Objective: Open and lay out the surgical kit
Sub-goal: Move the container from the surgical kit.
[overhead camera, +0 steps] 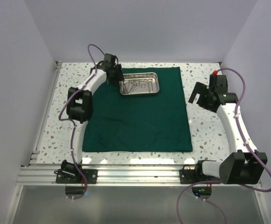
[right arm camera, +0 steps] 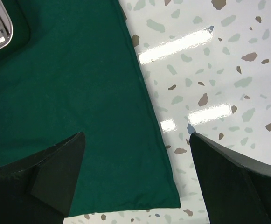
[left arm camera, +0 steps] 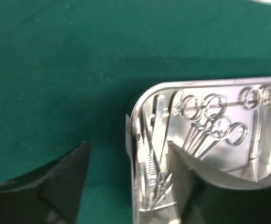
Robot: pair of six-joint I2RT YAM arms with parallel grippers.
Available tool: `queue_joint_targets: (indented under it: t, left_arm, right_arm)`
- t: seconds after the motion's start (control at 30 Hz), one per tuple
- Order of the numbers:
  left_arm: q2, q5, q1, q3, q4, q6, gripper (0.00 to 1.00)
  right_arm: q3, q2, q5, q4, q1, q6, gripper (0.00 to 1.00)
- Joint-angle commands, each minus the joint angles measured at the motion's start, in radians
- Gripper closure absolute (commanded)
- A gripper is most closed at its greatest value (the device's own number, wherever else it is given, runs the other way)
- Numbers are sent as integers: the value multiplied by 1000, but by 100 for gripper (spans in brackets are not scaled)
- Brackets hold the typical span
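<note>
Dark green cloth wrap (overhead camera: 140, 121) lies opened flat as a square drape on the speckled table (overhead camera: 205, 133), a few soft creases across it. The steel tray (overhead camera: 158, 84) sits on the far part of the cloth, about midway between its left and right edges. Inside the tray, flat tweezers (left arm camera: 156, 140) lie packed along the left wall. Beside them are several ring-handled instruments (left arm camera: 210, 126), though the blur makes it hard to tell scissors from forceps. The left gripper (left arm camera: 128, 147) is at the tray's left wall, jaws apart and straddling it: one finger over cloth, the other inside the tray, with nothing clamped. The right gripper (right arm camera: 137, 135) hangs wide open and empty above the cloth's right edge, well apart from the tray. One of its fingers is over cloth, the other over bare table.
</note>
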Motion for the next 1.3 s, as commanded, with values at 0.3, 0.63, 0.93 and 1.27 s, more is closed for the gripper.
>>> queue_joint_targets:
  t: [0.3, 0.63, 0.93, 1.27]
  left_arm:
    - [-20, -90, -20, 46, -18, 17, 100]
    - [-39, -81, 63, 120, -45, 46, 100]
    - [-54, 5, 205, 81, -64, 167, 100]
    - [-31, -25, 259, 90, -105, 261, 15]
  right_arm:
    - [6, 10, -9, -8, 12, -9, 1]
    - [11, 25, -4, -2, 12, -14, 1]
    - [22, 48, -7, 1, 40, -14, 1]
    - [26, 60, -6, -5, 46, -19, 1]
